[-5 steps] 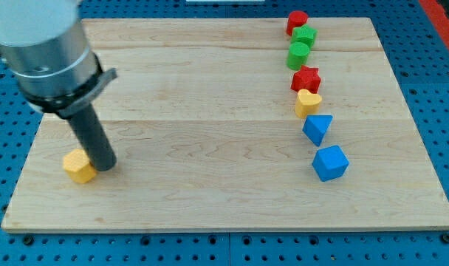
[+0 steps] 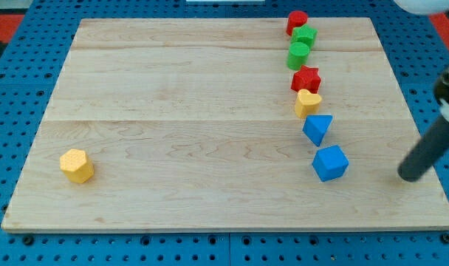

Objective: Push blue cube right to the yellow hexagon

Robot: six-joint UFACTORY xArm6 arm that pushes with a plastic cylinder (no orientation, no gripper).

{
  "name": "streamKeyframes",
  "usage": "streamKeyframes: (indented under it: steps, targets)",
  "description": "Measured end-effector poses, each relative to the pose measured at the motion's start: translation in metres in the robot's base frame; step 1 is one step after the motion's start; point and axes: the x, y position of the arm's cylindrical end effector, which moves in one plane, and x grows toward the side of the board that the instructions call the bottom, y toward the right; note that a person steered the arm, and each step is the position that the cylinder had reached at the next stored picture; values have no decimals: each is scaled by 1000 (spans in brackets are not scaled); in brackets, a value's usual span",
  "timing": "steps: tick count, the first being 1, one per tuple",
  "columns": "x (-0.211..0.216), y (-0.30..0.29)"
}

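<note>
The blue cube sits on the wooden board at the lower right. The yellow hexagon lies far off at the lower left. My tip rests on the board to the right of the blue cube, about a cube's width and a half away, not touching it. The dark rod rises from it toward the view's right edge.
A column of blocks runs up from the blue cube: a blue triangular block, a yellow heart, a red star, a green cylinder, a green star-like block and a red block.
My rod has moved from beside the yellow hexagon at the lower left across to the right side of the board, beyond the blue cube. No block has moved.
</note>
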Motion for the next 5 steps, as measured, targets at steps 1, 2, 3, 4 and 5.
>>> streamKeyframes:
  steps: [1, 2, 3, 4, 5]
  targets:
    - [-4, -82]
    - [6, -184]
    - [6, -278]
    - [3, -321]
    - [3, -199]
